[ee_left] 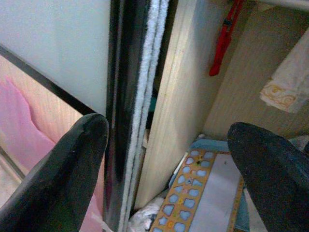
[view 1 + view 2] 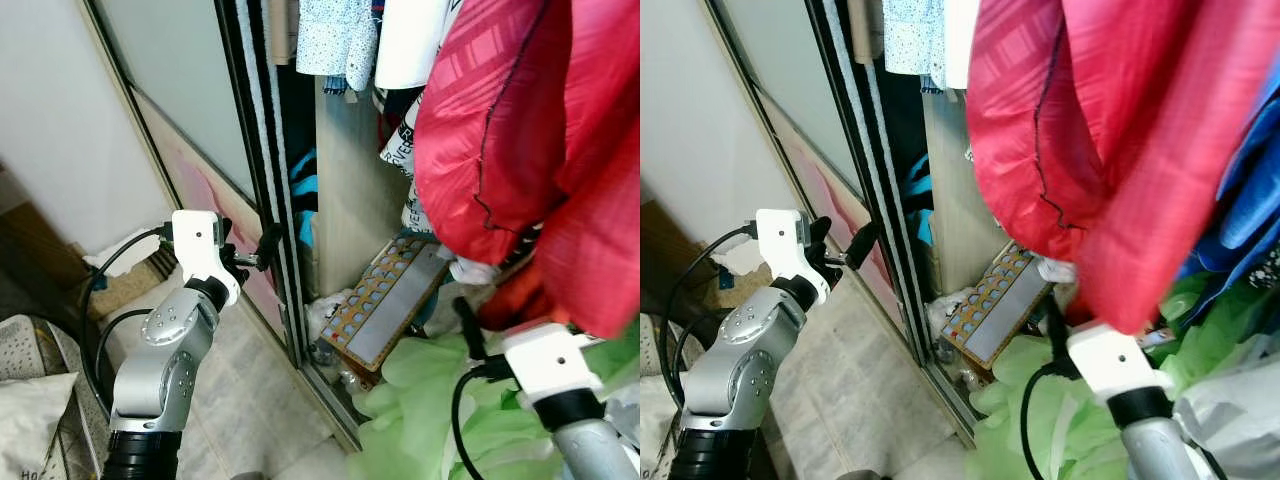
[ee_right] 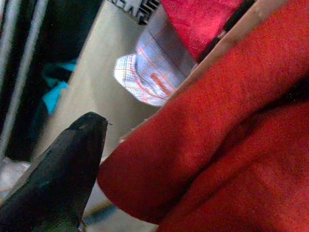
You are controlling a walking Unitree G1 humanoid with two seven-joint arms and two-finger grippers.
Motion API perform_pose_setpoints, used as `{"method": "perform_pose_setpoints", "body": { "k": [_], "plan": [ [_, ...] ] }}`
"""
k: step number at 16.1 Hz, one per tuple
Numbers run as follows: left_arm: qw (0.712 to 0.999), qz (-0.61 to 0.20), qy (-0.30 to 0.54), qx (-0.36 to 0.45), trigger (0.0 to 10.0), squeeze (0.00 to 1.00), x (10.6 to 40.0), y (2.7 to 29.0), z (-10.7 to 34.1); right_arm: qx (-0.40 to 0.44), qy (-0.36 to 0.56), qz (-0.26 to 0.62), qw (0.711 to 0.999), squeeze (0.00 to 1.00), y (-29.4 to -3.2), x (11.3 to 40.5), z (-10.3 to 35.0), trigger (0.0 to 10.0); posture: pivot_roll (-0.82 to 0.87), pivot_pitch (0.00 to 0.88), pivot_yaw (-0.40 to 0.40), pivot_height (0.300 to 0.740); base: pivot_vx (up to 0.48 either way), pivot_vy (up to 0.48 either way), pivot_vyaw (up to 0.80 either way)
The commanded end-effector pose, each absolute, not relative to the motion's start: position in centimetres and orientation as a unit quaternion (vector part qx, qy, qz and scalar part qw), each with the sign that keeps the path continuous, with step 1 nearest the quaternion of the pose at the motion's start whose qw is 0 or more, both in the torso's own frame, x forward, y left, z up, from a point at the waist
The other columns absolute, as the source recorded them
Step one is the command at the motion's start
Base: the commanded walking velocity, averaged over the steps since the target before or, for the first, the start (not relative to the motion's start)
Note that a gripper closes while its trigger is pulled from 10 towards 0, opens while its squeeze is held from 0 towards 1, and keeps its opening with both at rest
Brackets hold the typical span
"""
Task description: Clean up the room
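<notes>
Two arms up at an open wardrobe with a sliding door (image 2: 200, 130), black frame, white brush strip along its edge. Pale tiled floor (image 2: 250, 400) below; a pillow (image 2: 30, 410) lies at the left. Inside the wardrobe: hanging clothes, a wood partition (image 2: 345, 190), a bead board (image 2: 385, 300) leaning at the bottom, green fabric (image 2: 420, 410) heaped in front.

Left gripper (image 2: 262, 250) sits level at the door edge, arm bent at the elbow, jaws spread wide with the door frame between them in the left wrist view; not touching that I can tell. That view also shows a red strap (image 1: 223, 41) hanging deeper inside and a cream cloth (image 1: 289, 82).

Right gripper (image 2: 466, 325) is raised under a red garment (image 2: 530, 140) that drapes over it and hangs before the head camera. Right wrist view shows one black finger (image 3: 63, 174) beside the red cloth, the other hidden; can't tell its jaws. A plaid sleeve (image 3: 154, 67) shows behind.
</notes>
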State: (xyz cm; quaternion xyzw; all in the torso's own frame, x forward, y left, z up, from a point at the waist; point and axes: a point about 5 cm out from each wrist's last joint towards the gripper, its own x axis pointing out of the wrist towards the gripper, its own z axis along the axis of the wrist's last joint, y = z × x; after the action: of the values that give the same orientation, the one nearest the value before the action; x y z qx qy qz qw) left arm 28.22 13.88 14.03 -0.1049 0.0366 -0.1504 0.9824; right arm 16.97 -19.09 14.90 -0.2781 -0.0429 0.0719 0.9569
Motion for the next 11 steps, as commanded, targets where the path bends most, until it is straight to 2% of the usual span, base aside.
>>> {"method": "perform_pose_setpoints", "body": {
  "k": [1,3,4,5,7,11],
  "plan": [
    [0.983,-0.149,0.029,-0.104,10.0,0.0,28.4,14.0,14.2,-0.241,-0.043,0.089,0.965,0.0,-18.5,18.4,14.7,10.0,-0.1,0.0,0.043,0.74,0.0,0.0,0.0],
    [0.984,-0.138,0.025,-0.106,10.0,0.0,28.3,14.1,14.3,-0.177,-0.059,0.102,0.977,0.0,-16.6,21.5,15.3,10.0,-0.08,0.0,0.047,0.74,0.0,0.0,0.0],
    [0.985,-0.133,0.025,-0.103,10.0,0.0,28.2,14.2,14.2,-0.164,-0.065,0.109,0.978,0.0,-15.9,22.0,15.5,10.0,-0.07,0.0,0.052,0.74,0.0,0.0,0.0],
    [0.988,-0.123,0.024,-0.093,10.0,0.0,28.1,14.5,14.2,-0.144,-0.076,0.12,0.979,0.0,-14.6,22.7,15.9,10.0,-0.04,0.0,0.054,0.74,0.0,0.0,0.8],
    [0.989,-0.116,0.022,-0.085,10.0,0.0,28.1,14.9,14.4,-0.13,-0.079,0.132,0.98,0.0,-13.8,22.9,15.8,10.0,-0.03,0.0,0.06,0.74,0.0,0.0,0.8],
    [0.992,-0.098,0.019,-0.075,10.0,0.0,28.3,15.6,14.5,-0.12,-0.051,0.132,0.983,0.0,-14.2,23.2,15.0,10.0,-0.02,0.0,0.057,0.74,0.0,0.0,0.8]
  ]
}}
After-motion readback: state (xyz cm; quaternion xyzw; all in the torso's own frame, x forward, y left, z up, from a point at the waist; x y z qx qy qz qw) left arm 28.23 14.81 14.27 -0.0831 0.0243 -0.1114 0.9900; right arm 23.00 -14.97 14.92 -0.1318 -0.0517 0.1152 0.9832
